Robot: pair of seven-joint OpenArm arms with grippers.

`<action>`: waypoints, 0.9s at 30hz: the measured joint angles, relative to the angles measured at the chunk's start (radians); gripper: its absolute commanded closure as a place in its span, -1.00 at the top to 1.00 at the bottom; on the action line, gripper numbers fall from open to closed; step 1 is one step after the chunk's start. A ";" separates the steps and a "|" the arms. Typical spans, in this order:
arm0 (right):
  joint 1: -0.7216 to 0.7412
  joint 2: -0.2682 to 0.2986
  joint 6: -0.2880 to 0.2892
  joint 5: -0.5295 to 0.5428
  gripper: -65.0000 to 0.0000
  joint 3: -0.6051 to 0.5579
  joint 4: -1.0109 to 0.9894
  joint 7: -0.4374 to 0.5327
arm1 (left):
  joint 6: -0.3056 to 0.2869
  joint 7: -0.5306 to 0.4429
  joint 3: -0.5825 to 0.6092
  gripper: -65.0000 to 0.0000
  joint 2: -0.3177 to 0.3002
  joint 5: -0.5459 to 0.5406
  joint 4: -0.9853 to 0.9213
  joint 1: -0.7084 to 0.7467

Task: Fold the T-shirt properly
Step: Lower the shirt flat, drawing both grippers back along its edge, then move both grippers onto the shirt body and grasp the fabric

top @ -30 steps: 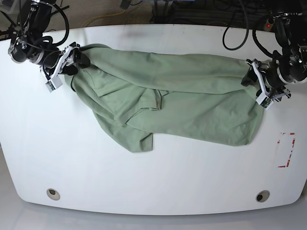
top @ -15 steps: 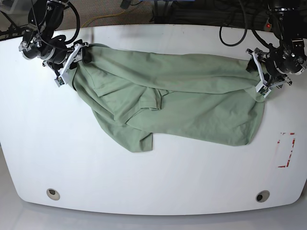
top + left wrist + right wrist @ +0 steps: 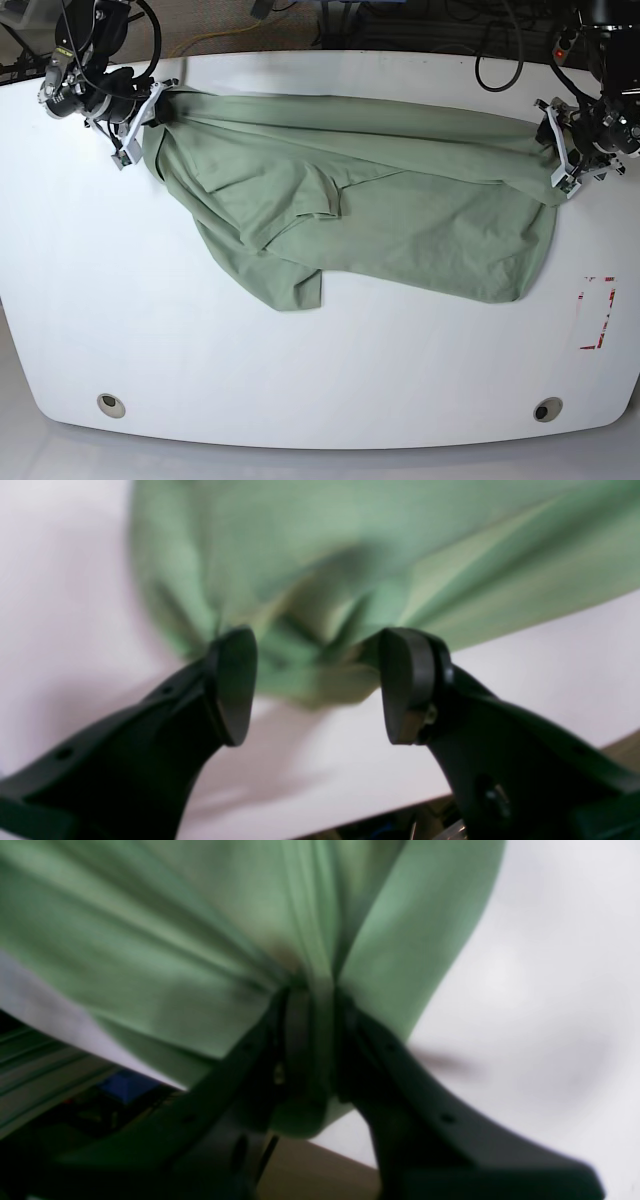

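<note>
On the table (image 3: 300,400), lying rumpled, unfolded: T-shirt (image 3: 400,210); right gripper (image 3: 312,1005) pinching cloth, left gripper (image 3: 312,685) gaping.

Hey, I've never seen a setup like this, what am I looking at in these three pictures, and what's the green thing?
It is a two-armed robot at a white table. One picture looks down from above; the other two come from cameras on each wrist. The green thing is a pale sage-green, soft-knit T-shirt, lying crumpled across the table. The right tool, at the overhead picture's left, is pinched shut on a bunch of the shirt's fabric. The left tool, at the overhead right, has its jaws apart, with a fold of the shirt between them, not clamped.
</note>
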 measured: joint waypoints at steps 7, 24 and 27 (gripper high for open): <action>-0.002 0.100 0.000 -0.004 -0.80 -0.001 -0.039 0.021 | -0.003 0.005 0.000 0.10 -0.061 0.002 -0.001 0.017; -0.004 0.145 0.000 0.233 0.35 0.008 0.177 -0.052 | -0.001 0.080 -0.014 0.10 -0.054 -0.084 0.305 0.047; 0.026 0.133 0.000 0.225 0.39 0.023 0.171 -0.077 | -0.008 0.119 -0.022 0.10 0.005 -0.096 0.298 -0.023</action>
